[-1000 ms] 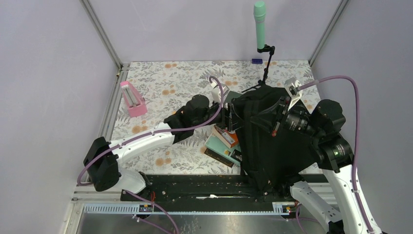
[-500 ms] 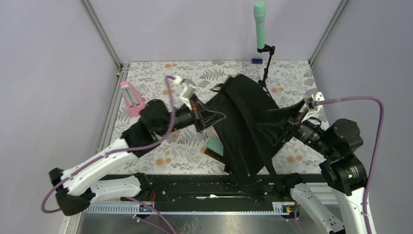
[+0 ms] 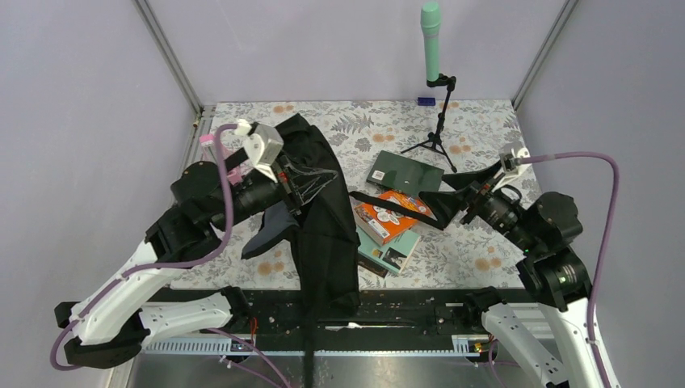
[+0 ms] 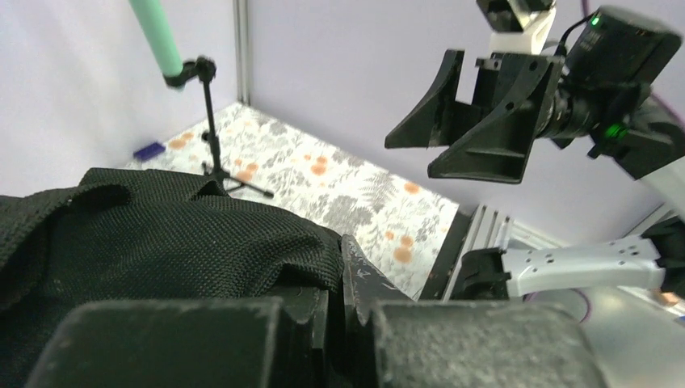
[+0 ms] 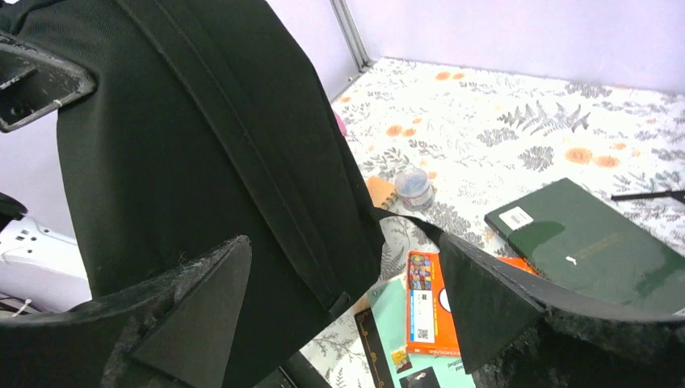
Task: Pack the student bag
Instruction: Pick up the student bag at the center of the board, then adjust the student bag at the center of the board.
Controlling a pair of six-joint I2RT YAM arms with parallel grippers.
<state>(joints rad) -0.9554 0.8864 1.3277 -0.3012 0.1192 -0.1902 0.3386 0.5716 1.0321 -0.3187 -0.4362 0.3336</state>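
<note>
Left wrist view, nearest first: the left gripper has its two fingers pressed together on a fold of black mesh fabric, which is the student bag. The cloth bulges up just beyond the fingertips and spreads away to their left. Farther out past the bag stands a tripod stand carrying a green microphone, with a small blue block by the wall behind it. Up and to the right of the fingers, the right gripper hangs in the air, jaws spread wide with nothing between them.

From the right wrist, the bag hangs as a tall black sheet beyond the left-hand finger. A black strap leaves the bag's edge and runs toward the right-hand finger; whether it touches that finger I cannot tell. Beyond the open fingertips, on the floral table, an orange book lies on a teal book. A dark green book lies farther off to the right. Farther ahead, a small clear-lidded jar sits beside a small orange notebook.

From above, the bag dangles from the left gripper's closed fingers, its lower end reaching the black rail at the table's near edge.
</note>
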